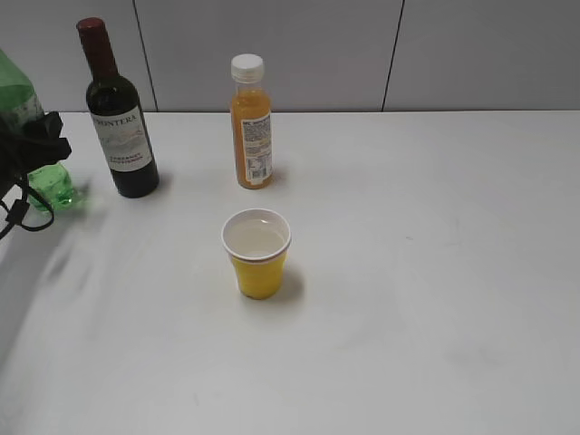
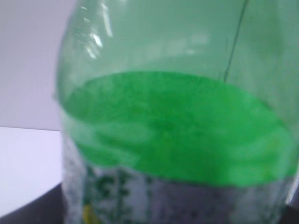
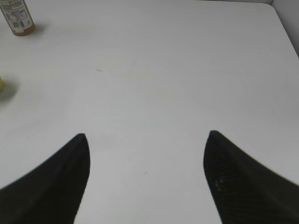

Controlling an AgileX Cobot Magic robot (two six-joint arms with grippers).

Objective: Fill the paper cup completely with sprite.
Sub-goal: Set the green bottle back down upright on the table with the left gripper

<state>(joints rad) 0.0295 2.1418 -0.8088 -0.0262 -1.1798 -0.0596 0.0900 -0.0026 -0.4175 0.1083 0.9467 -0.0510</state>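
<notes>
The left gripper (image 1: 36, 149) stands at the far left edge of the table (image 1: 435, 272), closed around the sprite bottle (image 1: 23, 109); the left wrist view is filled by the green bottle wall, with the liquid surface visible through it. The bottle stands roughly upright with its long axis near vertical, and its lobed base is just above or on the table; contact cannot be confirmed. The cup (image 1: 256, 254) stands upright near the table centre, to the right of the held bottle and well apart from it, nearer the camera than the wine bottle (image 1: 120, 118) and the juice bottle (image 1: 250, 122). It appears to hold clear liquid to about the rim, so further pouring is probably not required. The left arm is nearer to the cup. Any further pour requires travel rightward, passing in front of the wine bottle. The right gripper (image 3: 145, 140) hangs with fingers spread wide over bare table, holding nothing.
</notes>
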